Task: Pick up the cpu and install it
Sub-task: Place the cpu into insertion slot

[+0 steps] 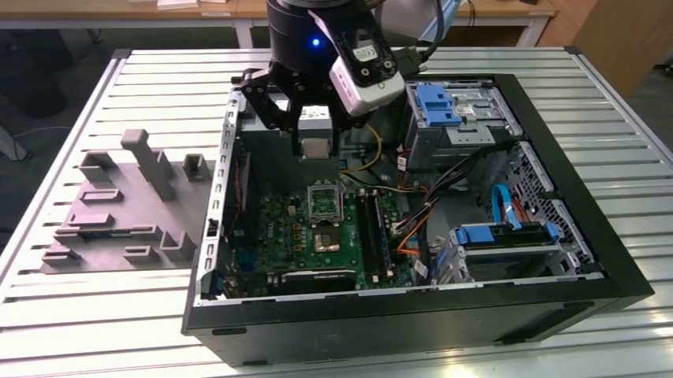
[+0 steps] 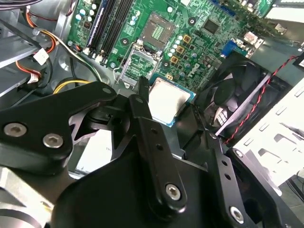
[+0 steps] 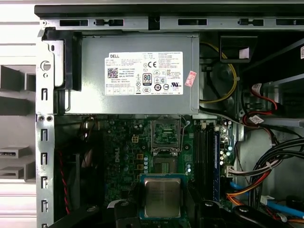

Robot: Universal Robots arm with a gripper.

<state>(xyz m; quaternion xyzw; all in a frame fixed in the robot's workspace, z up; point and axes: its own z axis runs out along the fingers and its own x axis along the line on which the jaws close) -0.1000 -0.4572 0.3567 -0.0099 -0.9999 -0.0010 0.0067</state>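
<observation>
Pinched the cpu flat by its edges in the pincer, metal top upward, above the open case on the bared socket's far side, likely to seat it squarely.

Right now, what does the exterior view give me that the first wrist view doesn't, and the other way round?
Exterior view: the arm hanging over the whole black case, plus the blue drive caddy in the case's far corner.
First wrist view: the power supply face-on, with its white label.
Both: the gripper shut on the cpu, the green motherboard and the metal-framed socket, with no chip in it yet.
</observation>
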